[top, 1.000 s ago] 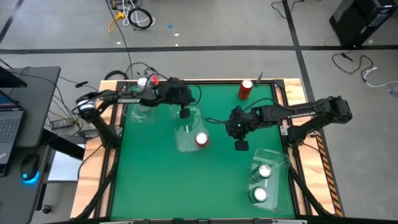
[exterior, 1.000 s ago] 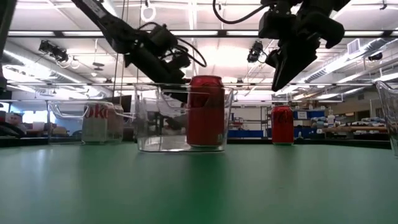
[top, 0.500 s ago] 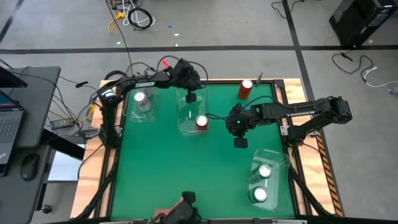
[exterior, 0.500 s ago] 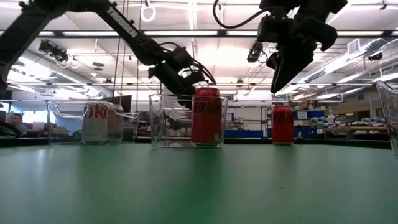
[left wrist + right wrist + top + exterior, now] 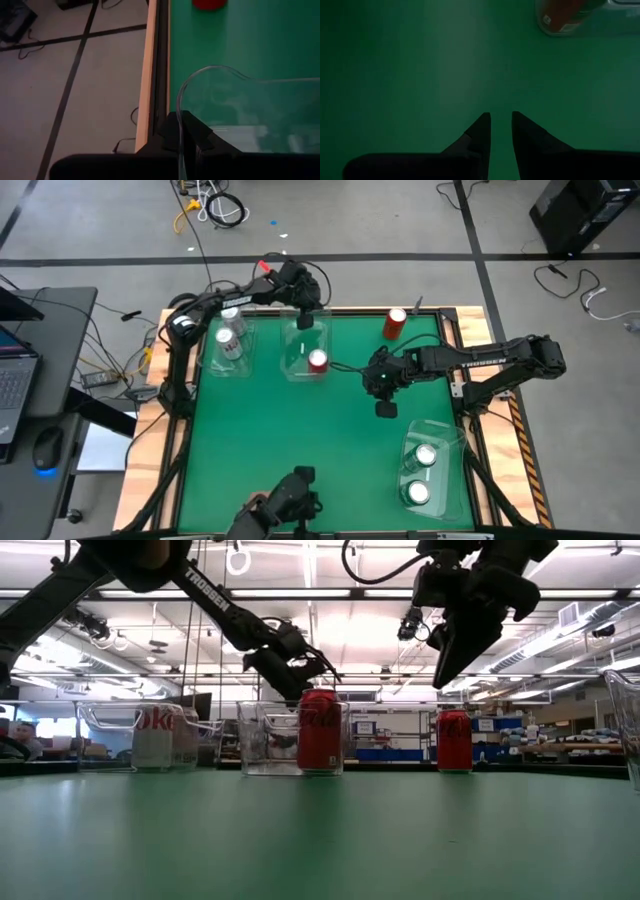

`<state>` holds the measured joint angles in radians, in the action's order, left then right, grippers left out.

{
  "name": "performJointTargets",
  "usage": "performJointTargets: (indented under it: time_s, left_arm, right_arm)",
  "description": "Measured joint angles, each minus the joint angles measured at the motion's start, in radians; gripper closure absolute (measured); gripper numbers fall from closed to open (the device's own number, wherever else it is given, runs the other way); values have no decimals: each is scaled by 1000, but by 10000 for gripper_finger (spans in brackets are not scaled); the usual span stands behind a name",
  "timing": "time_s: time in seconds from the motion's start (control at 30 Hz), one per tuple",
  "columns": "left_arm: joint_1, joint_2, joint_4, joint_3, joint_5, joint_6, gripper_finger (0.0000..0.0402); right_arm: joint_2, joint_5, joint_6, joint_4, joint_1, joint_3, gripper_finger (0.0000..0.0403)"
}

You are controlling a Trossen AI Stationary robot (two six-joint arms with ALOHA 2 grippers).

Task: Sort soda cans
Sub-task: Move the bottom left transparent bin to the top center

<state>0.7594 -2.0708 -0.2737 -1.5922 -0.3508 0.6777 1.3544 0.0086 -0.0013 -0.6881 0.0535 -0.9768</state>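
Note:
My left gripper [image 5: 305,313] is at the table's far edge, shut on a clear plastic bin [image 5: 304,350] that holds an upright red can [image 5: 318,360]; the bin and can also show in the low view [image 5: 320,730]. A second red can [image 5: 396,323] stands on the table at the far right. Two silver cans stand in another clear bin [image 5: 228,352] at the far left. Two cans [image 5: 427,455] stand in a third bin [image 5: 432,470] at the near right. My right gripper [image 5: 500,131] hovers above mid-table, part open and empty. My left gripper pinches the bin's far wall at its rim [image 5: 180,125], the clear wall running between the two fingers [image 5: 200,135], one inside the bin and one outside. The fingers slant down from the left. The bin stands upright, its bottom on the table.
A person's hand with a dark object [image 5: 285,505] shows at the table's near edge. The green table [image 5: 270,440] has a raised wooden border [image 5: 455,330]. A desk with a laptop and mouse [image 5: 45,445] stands off to the left.
My left gripper has drawn the bin with the red can along the table toward the far edge, keeping it upright. A person's hand has come into view at the near edge.

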Motion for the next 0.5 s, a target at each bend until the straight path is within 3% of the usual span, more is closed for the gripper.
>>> performJointTargets:
  time_s: [0.27,0.5]
  left_arm:
    - [15,0,49,-2,-20,0,398]
    - [4,0,55,-2,61,-8,352]
  right_arm:
    - [0,0,0,23,22,0,337]
    - [0,0,0,25,28,0,335]
